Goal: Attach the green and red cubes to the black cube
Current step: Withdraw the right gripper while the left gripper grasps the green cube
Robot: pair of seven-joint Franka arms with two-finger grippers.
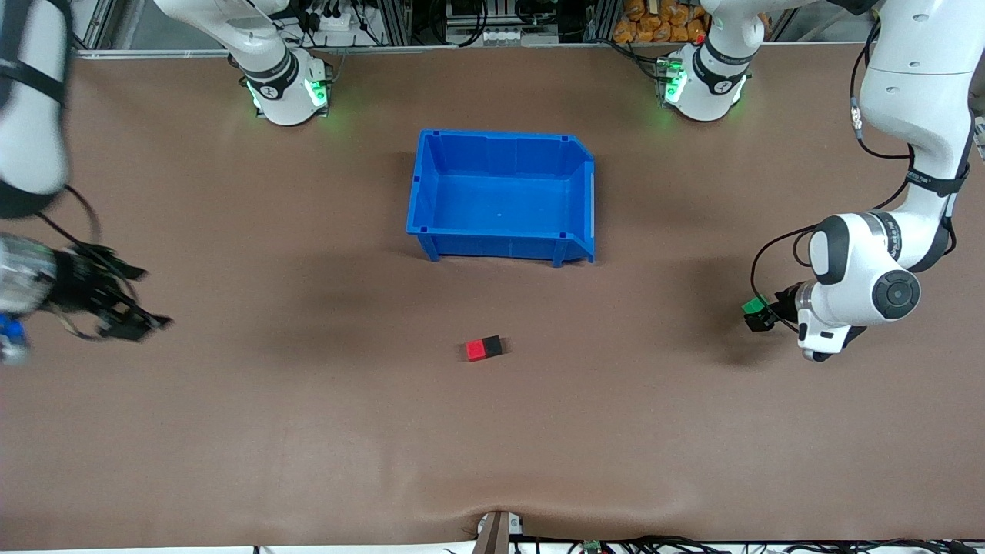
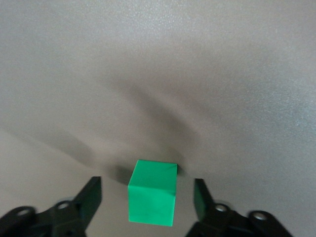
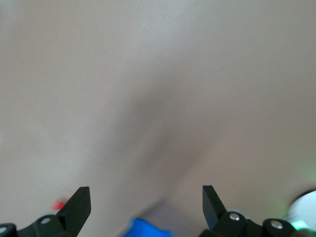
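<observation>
The green cube (image 2: pixel 152 193) sat on the bench (image 1: pixel 308 431) toward the left arm's end, between the fingers of the left tool (image 1: pixel 758 314); the left wrist view showed a gap on each side, so the fingers stood apart and were not yet clamped on it. It appeared small, rigid and light, with smooth flat faces; the soundest hold would be square on two parallel side faces, since a corner grip could let it twist or slip. The red cube (image 1: pixel 475 351) and black cube (image 1: pixel 492 346) lay touching side by side mid-bench, nearer the front camera than the blue bin (image 1: pixel 504 235), well apart from the green cube. The red one looked already joined to the black; the green remained to be brought across. Nothing lay on the bench between the green cube and the pair. The right tool (image 1: pixel 135 319) was moving fast over the right arm's end of the bench, fingers apart, holding nothing.
</observation>
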